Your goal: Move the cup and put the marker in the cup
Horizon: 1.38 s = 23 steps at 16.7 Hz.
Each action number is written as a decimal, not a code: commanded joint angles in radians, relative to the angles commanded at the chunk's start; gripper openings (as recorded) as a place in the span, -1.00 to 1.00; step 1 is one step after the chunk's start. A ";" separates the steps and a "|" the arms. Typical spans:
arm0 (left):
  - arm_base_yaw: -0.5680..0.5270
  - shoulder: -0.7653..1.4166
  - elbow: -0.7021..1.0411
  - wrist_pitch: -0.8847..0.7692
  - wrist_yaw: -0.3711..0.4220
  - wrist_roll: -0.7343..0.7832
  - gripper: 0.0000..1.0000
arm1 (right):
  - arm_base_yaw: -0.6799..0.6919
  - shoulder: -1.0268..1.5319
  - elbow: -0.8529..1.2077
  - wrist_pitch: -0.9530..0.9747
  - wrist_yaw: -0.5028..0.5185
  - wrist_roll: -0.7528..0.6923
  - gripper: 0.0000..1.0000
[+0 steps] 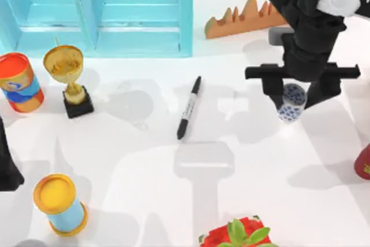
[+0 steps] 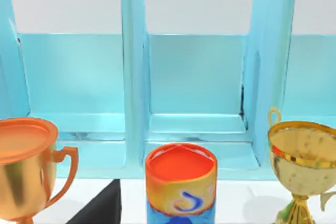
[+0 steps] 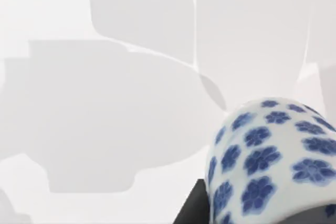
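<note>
The cup [image 1: 292,103] is small, white and dotted with blue flowers; it sits between the fingers of my right gripper [image 1: 296,93], right of the table's middle, and the gripper is shut on it. Its patterned wall also looms close in the right wrist view, the cup [image 3: 262,156] tilted over the white table. The black marker [image 1: 189,107] with a pale label band lies flat at the table's centre, left of the cup and apart from it. My left arm [image 1: 7,163] stays parked at the left edge.
A light-blue shelf [image 1: 98,10] stands along the back left. In front of it are an orange can [image 1: 20,82] and a gold trophy [image 1: 68,79]. A yellow-topped blue cylinder [image 1: 58,203] stands front left, a potted plant [image 1: 240,234] at the front, an orange jagged block [image 1: 243,18] behind.
</note>
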 joint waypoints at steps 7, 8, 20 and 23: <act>0.000 0.000 0.000 0.000 0.000 0.000 1.00 | 0.000 0.000 0.000 0.000 0.000 0.000 0.51; 0.000 0.000 0.000 0.000 0.000 0.000 1.00 | 0.000 0.000 0.000 0.000 0.000 0.000 0.66; 0.000 0.000 0.000 0.000 0.000 0.000 1.00 | -0.002 0.001 0.003 -0.002 0.000 0.000 1.00; 0.000 0.000 0.000 0.000 0.000 0.000 1.00 | -0.001 0.020 0.072 -0.067 0.000 0.002 1.00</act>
